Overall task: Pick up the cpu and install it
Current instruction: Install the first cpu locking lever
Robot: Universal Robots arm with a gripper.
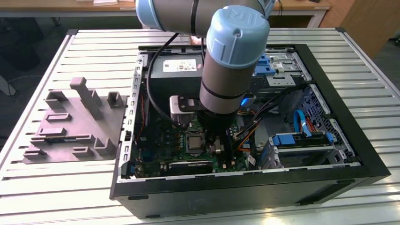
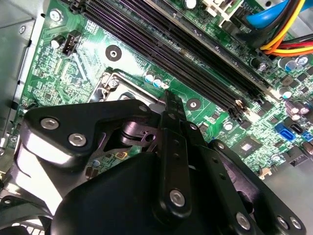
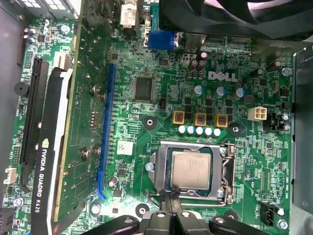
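Note:
The cpu [image 3: 190, 169], a small silvery square chip, lies flat inside the open metal socket frame [image 3: 157, 169] on the green motherboard [image 3: 146, 127]. In the first wrist view my gripper [image 3: 169, 199] hangs just off one edge of the socket, its black fingers together with nothing between them. The second wrist view shows my gripper [image 2: 167, 98] from behind, its tips over the socket's corner [image 2: 113, 81]. In the exterior view the arm [image 1: 228, 61] reaches down into the open computer case [image 1: 244, 187] above the socket [image 1: 192, 142].
A grey moulded fixture [image 1: 75, 126] lies on the slatted table at the exterior view's left. Inside the case are a black graphics card [image 3: 44, 147], memory slots [image 2: 171, 44], a fan [image 3: 234, 14], loose cables [image 1: 256, 122] and blue drive caddies [image 1: 300, 138].

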